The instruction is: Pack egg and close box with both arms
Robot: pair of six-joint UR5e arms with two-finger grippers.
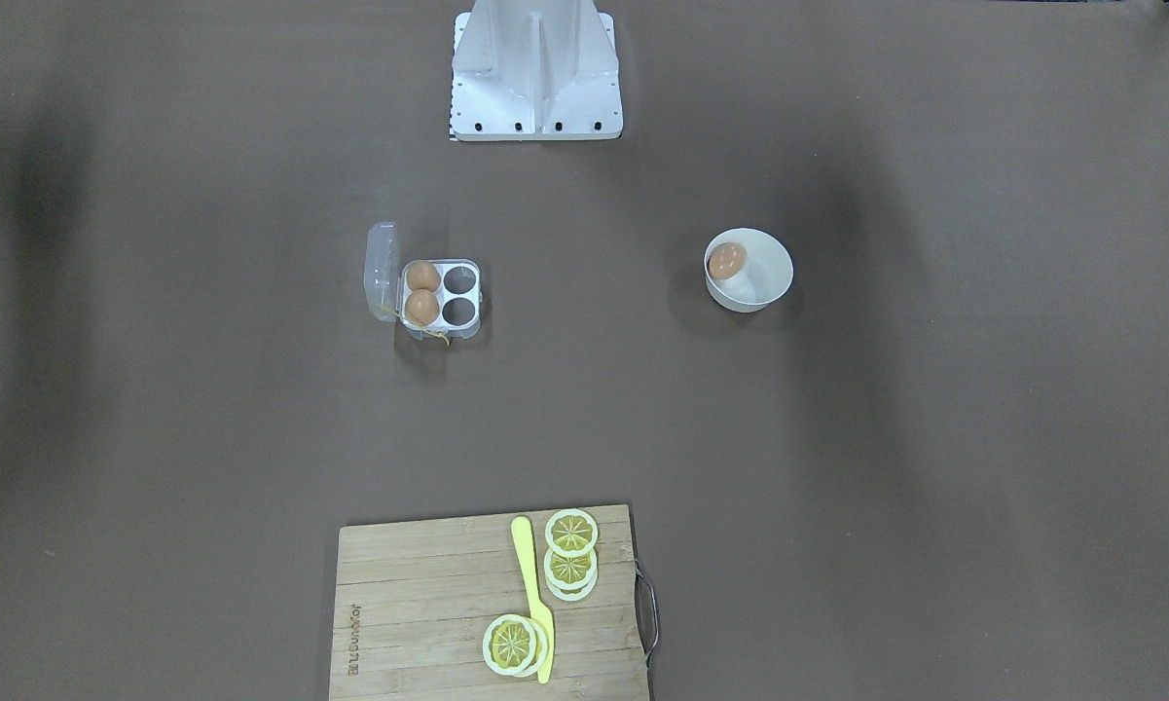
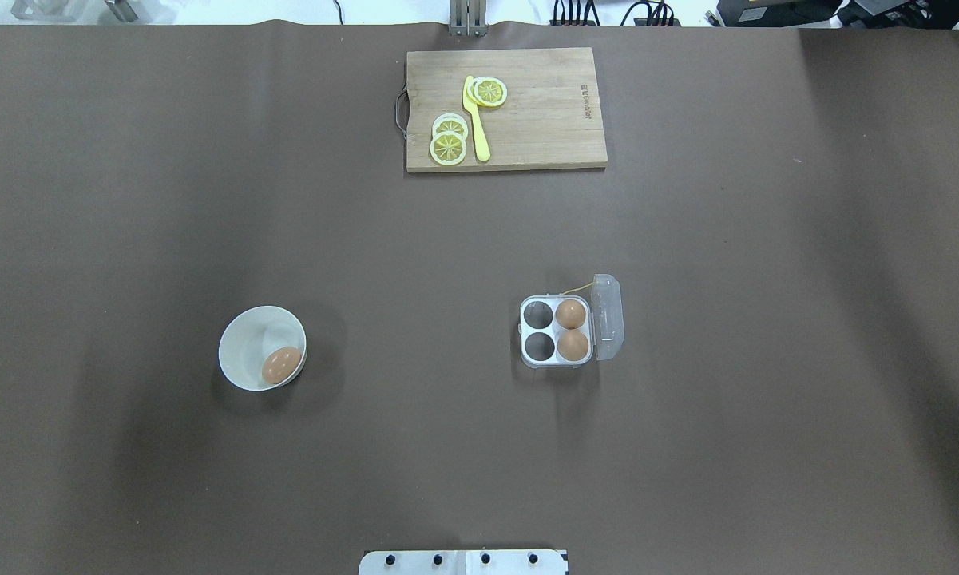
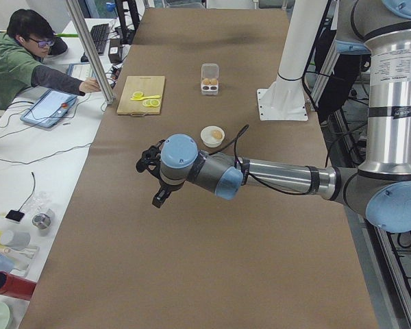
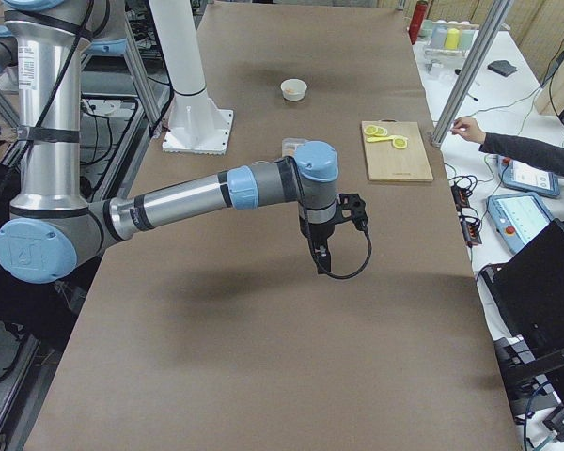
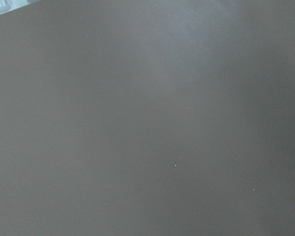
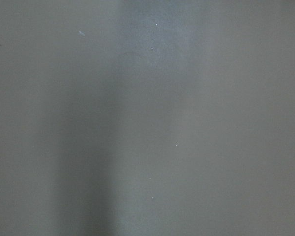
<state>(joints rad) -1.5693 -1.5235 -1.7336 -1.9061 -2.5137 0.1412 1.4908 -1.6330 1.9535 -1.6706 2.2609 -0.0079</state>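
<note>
The egg (image 1: pixel 726 260) lies in a round white bowl (image 1: pixel 771 282); the overhead view shows the egg (image 2: pixel 281 364) and the bowl (image 2: pixel 243 343) at left. The clear box (image 1: pixel 460 331) stands open with its lid (image 1: pixel 381 273) raised. Two other brown eggs (image 2: pixel 571 329) fill two cells, and the two cells toward the bowl are empty. My left gripper (image 3: pixel 157 195) hangs over bare table, well short of the bowl. My right gripper (image 4: pixel 321 265) hangs over bare table, short of the box. I cannot tell if either is open or shut. Both wrist views show brown table, the left one also a pale strip beyond its edge.
A wooden cutting board (image 2: pixel 543 120) with lemon slices (image 2: pixel 449 137) and a yellow knife (image 2: pixel 476 120) lies at the table's far side. The white arm base (image 1: pixel 535 97) stands at the near edge. An operator (image 3: pixel 20 62) sits beside the table.
</note>
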